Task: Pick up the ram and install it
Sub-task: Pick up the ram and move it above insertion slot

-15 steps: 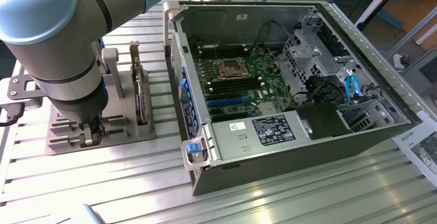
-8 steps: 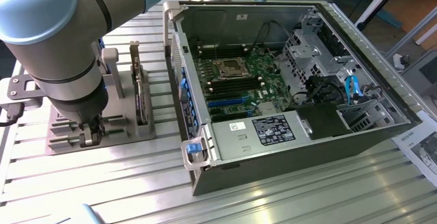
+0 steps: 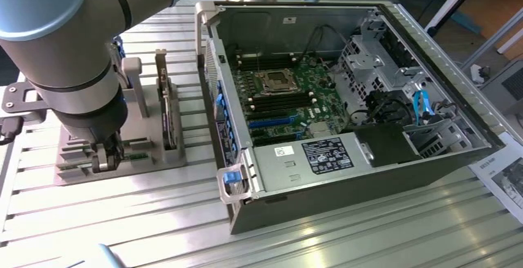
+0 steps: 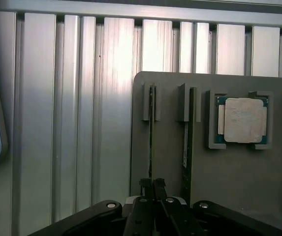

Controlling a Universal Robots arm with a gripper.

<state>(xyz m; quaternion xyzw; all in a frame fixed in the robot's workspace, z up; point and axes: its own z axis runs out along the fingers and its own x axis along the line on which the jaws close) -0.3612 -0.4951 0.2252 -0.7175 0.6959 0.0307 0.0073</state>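
Note:
The ram (image 4: 150, 132) is a thin green stick standing on edge in a slot of the grey fixture (image 4: 229, 187). My gripper (image 4: 152, 186) sits at the stick's middle, its two dark fingers (image 4: 144, 189) pressed together with the stick's edge between them. In the exterior view the gripper (image 3: 107, 160) reaches down into the fixture (image 3: 155, 158) at that view's left, beside the open computer case (image 3: 343, 176). The motherboard (image 3: 286, 103) lies bare inside the case.
A second thin board (image 4: 186, 147) stands on edge in the neighbouring slot. A square silver processor chip (image 4: 244, 120) rests in its own pocket. A dark upright card (image 3: 168, 121) stands on the fixture. The ribbed aluminium table (image 3: 351, 243) surrounds everything.

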